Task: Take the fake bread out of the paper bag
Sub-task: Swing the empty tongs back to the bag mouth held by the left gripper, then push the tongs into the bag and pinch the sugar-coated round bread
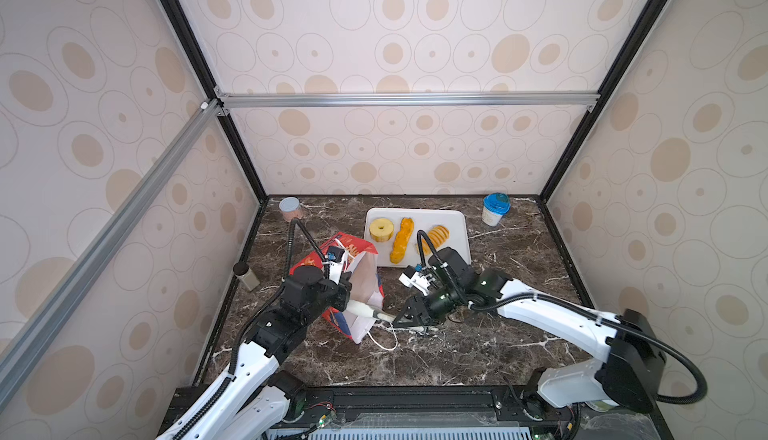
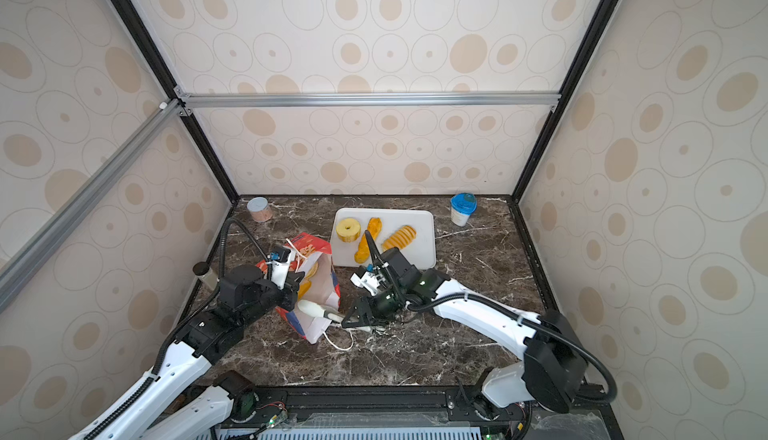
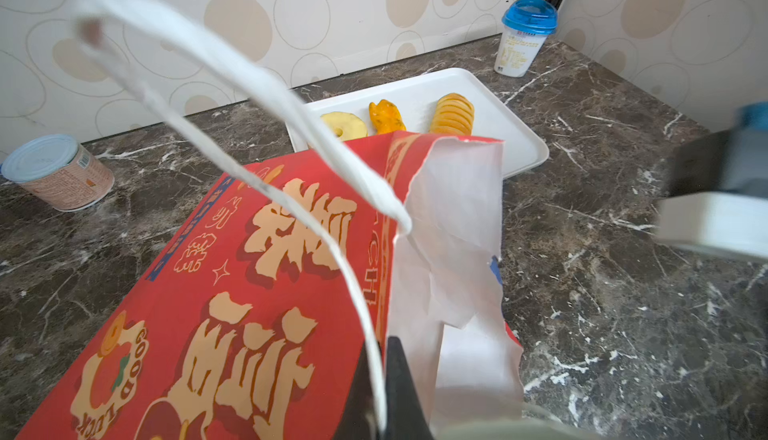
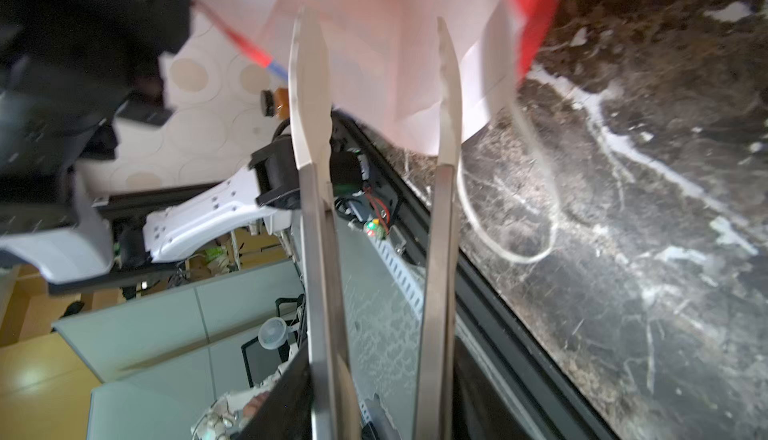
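Note:
The red paper bag (image 1: 353, 257) (image 2: 309, 247) (image 3: 249, 292) leans tilted on the marble table with its white-lined mouth facing right. My left gripper (image 1: 344, 279) (image 3: 382, 396) is shut on its white cord handle at the rim. My right gripper (image 1: 409, 316) (image 4: 374, 409) is part open, holding metal tongs (image 4: 316, 209). Their white tips (image 1: 365, 311) stand apart at the bag's mouth with nothing between them. Yellow fake bread (image 2: 309, 271) shows inside the bag. A ring (image 1: 380, 229), a twisted stick (image 1: 401, 240) and a ridged loaf (image 1: 437, 238) lie on the white tray (image 1: 457, 226).
A pink can (image 1: 290, 208) stands at the back left and a blue-lidded cup (image 1: 494, 208) at the back right. A small black-capped bottle (image 1: 246, 274) is by the left wall. The bag's other cord handle (image 1: 384, 340) trails on the table.

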`<state>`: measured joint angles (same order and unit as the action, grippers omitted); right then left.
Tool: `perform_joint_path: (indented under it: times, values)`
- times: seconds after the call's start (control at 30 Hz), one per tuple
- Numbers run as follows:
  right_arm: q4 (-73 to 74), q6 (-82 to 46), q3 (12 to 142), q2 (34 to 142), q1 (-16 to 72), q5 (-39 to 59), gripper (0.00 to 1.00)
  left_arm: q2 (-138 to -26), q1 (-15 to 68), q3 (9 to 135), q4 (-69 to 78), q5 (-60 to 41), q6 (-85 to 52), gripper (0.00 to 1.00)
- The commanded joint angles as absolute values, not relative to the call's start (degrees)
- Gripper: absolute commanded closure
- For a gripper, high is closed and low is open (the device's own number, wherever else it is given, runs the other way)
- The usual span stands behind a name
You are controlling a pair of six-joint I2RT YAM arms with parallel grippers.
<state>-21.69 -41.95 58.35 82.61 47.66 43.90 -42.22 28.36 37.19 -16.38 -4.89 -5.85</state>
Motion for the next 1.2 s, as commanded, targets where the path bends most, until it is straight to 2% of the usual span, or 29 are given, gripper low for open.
perform_joint_path:
  times: [0.0, 0.33, 0.47, 0.83, 1.17]
  values:
    - [-13.3, -44.6, 62.2, 86.8, 47.7, 41.3, 0.52, -41.0, 28.7, 37.1, -15.5, -7.9, -4.1, 1.00]
    - [-9.4, -45.5, 69.4, 100.0, 47.2, 41.9, 0.49, -42.5, 29.0, 36.0, -12.9, -9.9, -3.7, 1.00]
    - [-12.8, -44.2, 73.4, 104.6, 47.0, 42.5, 0.49, -42.6, 29.0, 35.8, -12.2, -10.0, -3.7, 1.00]
    - [-22.3, -39.7, 75.7, 105.0, 47.1, 40.4, 0.48, -40.6, 29.1, 34.6, -11.0, -9.2, -3.3, 1.00]
    - [-24.7, -37.0, 84.3, 113.3, 48.5, 42.1, 0.48, -40.8, 29.1, 33.1, -10.0, -10.4, -2.6, 1.00]
